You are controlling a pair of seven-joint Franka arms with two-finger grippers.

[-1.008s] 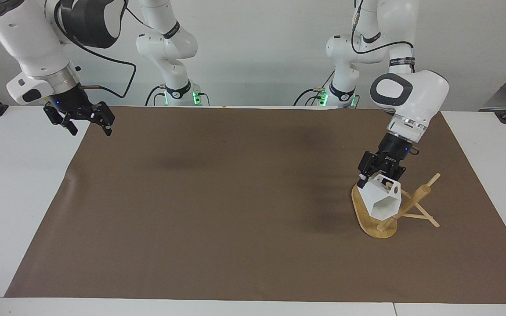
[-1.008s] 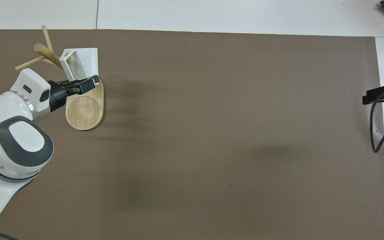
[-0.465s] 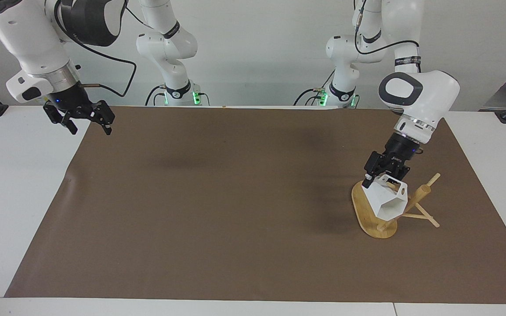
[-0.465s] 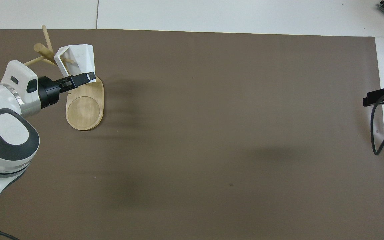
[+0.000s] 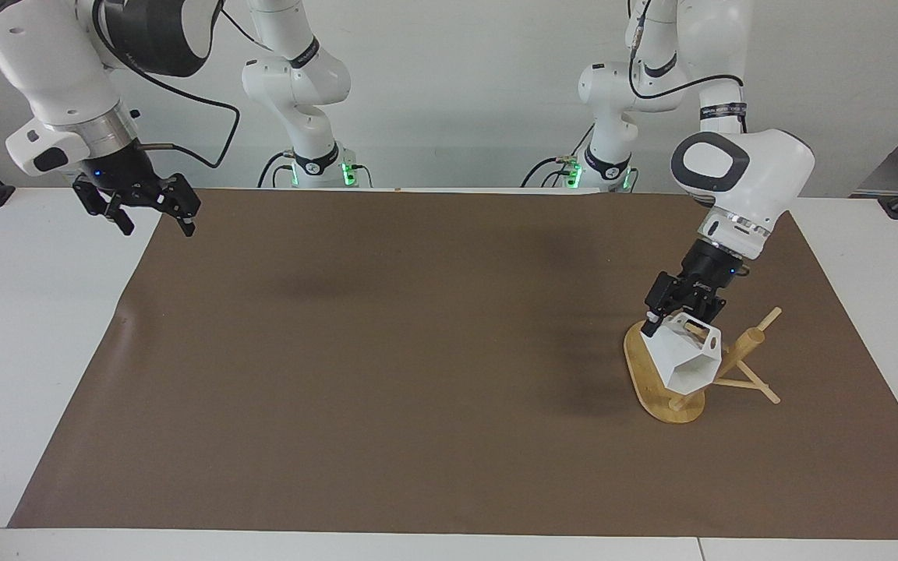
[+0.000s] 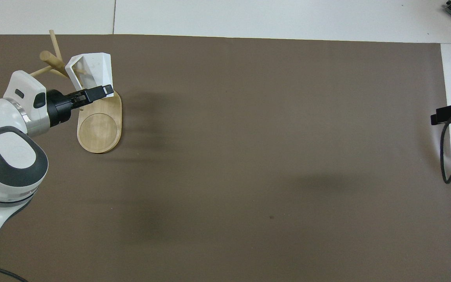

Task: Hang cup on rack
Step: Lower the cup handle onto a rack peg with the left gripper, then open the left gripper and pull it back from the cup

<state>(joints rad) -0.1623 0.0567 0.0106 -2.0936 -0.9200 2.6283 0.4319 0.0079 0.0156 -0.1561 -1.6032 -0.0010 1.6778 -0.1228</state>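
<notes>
The cup is held tilted over the rack — its rim is clamped by the left gripper, whose fingers are closed on it, and its handle lies against the rack's post among the pegs. The rack stands on the brown mat at the left arm's end. The right gripper is kept raised over the mat's corner at the right arm's end — jaws spread, nothing held.
</notes>
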